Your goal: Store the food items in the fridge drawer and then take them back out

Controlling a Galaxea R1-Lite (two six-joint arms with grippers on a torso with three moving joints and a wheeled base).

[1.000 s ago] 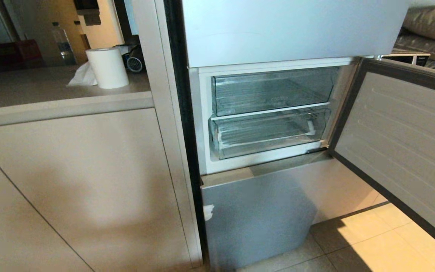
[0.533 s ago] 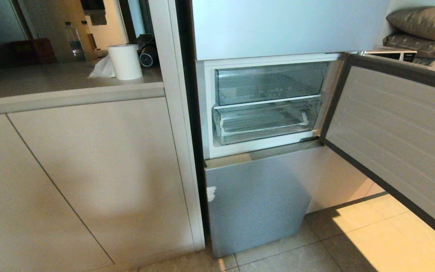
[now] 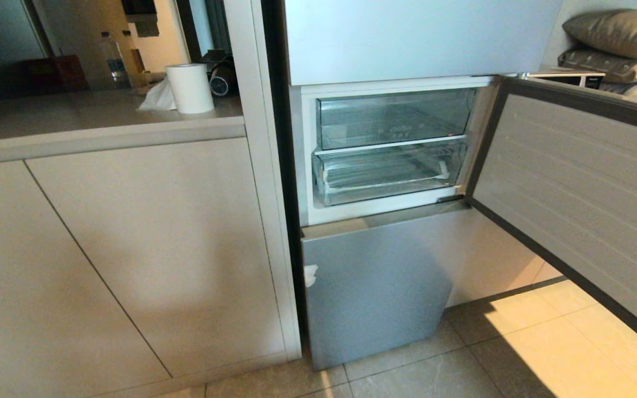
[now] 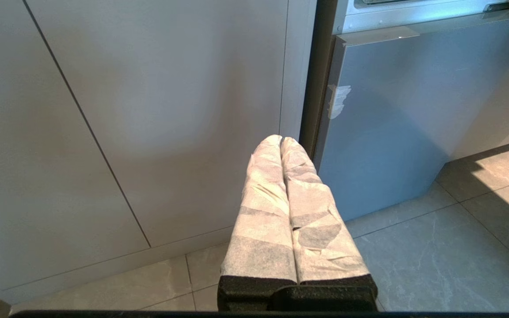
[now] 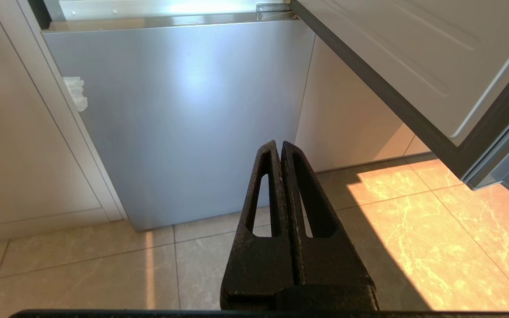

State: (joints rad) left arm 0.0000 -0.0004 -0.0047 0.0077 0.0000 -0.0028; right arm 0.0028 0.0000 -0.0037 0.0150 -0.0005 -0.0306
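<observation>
Backing off a bit, the whole view's shifted, so the fridge sits smaller now. Both drawers [image 3: 390, 171] look empty, no food visible. Left gripper [image 4: 281, 140] and right gripper [image 5: 279, 143] pinched tight, holding nothing. Open door [image 3: 573, 193] could snag the right arm.

You're facing the fridge compartment [image 3: 390, 149], w/ its door [image 3: 573, 204] swung open to the right. Inside: two drawers stacked, upper drawer [image 3: 393, 119] directly above the fridge drawer [image 3: 387, 177]; both pushed in. Below the compartment sits a closed lower door panel [image 3: 376, 293], reaching down to the floor tiles [image 3: 462, 370]. Left of the fridge: cabinet fronts [image 3: 130, 260] under a countertop [image 3: 75, 121]. On the countertop, toward the back: paper roll [image 3: 189, 88], w/ bottles [image 3: 114, 58] behind it to the left. Pillows [image 3: 617, 38] lie behind the open door, far right.
</observation>
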